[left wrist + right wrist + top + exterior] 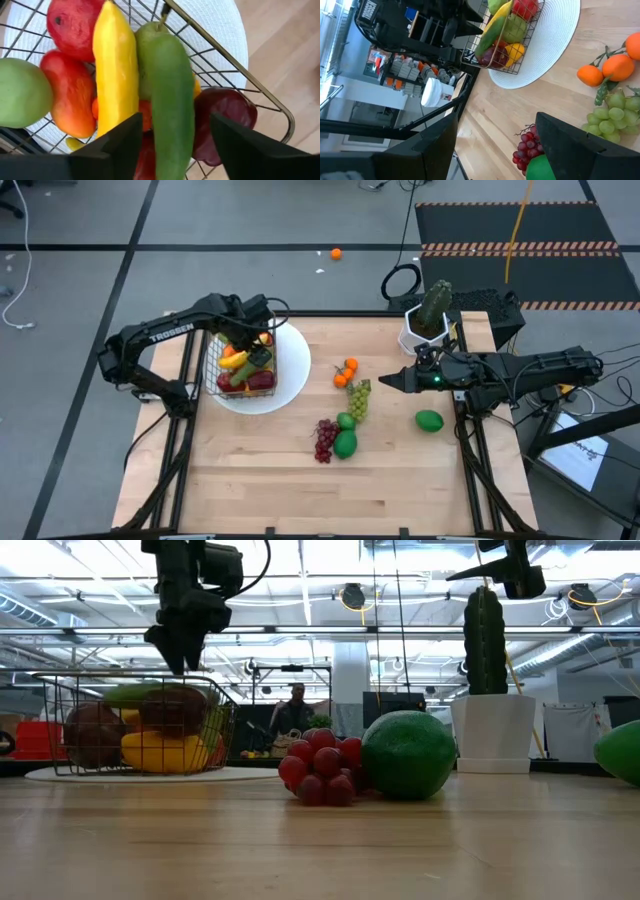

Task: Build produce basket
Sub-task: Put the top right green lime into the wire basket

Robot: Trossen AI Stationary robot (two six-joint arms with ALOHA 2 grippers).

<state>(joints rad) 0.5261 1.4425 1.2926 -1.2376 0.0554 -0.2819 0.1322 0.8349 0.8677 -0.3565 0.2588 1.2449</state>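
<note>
dark wire-mesh basket (240, 360) sits on round white plate (290, 375) near wooden counter's (250, 480) far left corner; red grape bunch (325, 439) lies mid-counter.

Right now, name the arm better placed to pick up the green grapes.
Right. The right gripper hovers open beside the green grapes at mid-table, while the left gripper hangs over the basket on the plate.

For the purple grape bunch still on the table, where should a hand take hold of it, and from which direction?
Probably from straight above, closing across the narrow width of the purple grape bunch near its middle. It lies flat and elongated on the table, and a lime sits close on one side, so a sideways approach looks crowded. The right hand, open, is nearest.
</note>
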